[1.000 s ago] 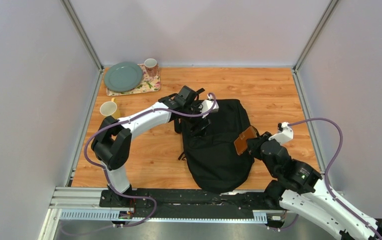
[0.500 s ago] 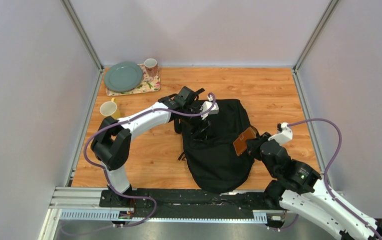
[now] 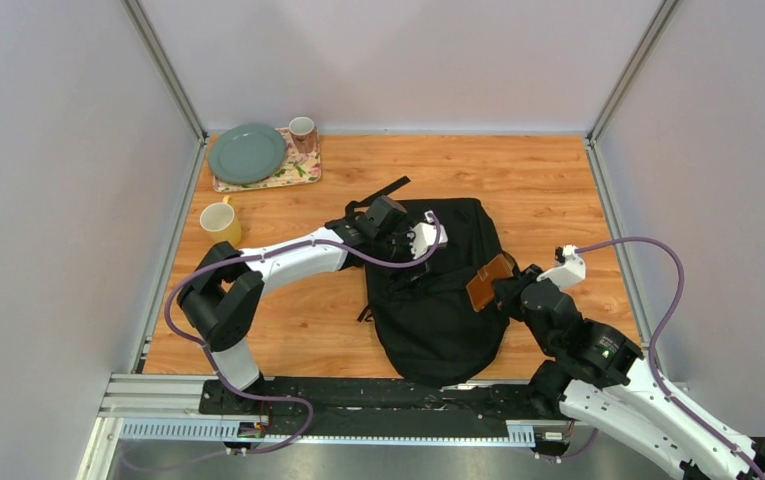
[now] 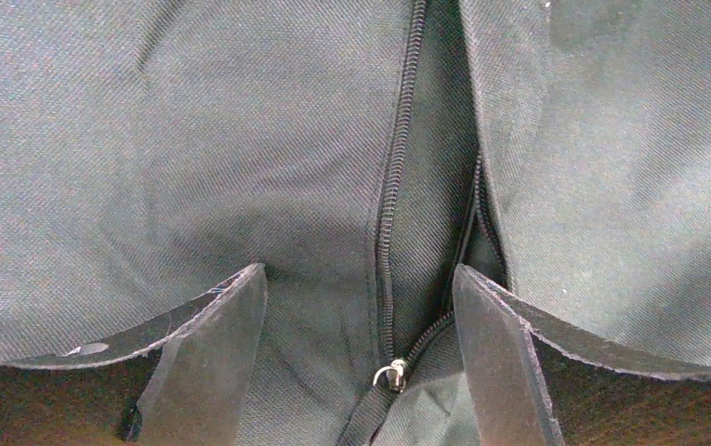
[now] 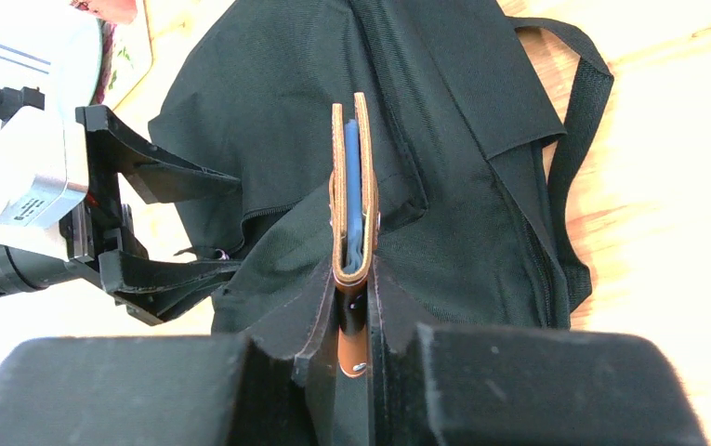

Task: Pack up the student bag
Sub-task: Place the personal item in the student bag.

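Clamping a slim brown leather wallet (image 5: 353, 186) edge-up in the right gripper (image 5: 353, 279), at the right rim of the large black soft fabric backpack (image 3: 438, 310) lying mid-table.
Spreads the left gripper (image 4: 359, 279) wide above the zip; leaves bare wooden tabletop (image 3: 558, 180) far and right; shows the silver zip pull (image 4: 390, 373) from the left wrist only.

The left gripper (image 4: 359, 271) has moved from the student bag (image 3: 438, 320)'s far rim inward over its zip (image 4: 388, 214), uncovering a black strap (image 3: 383, 192) beyond the bag.
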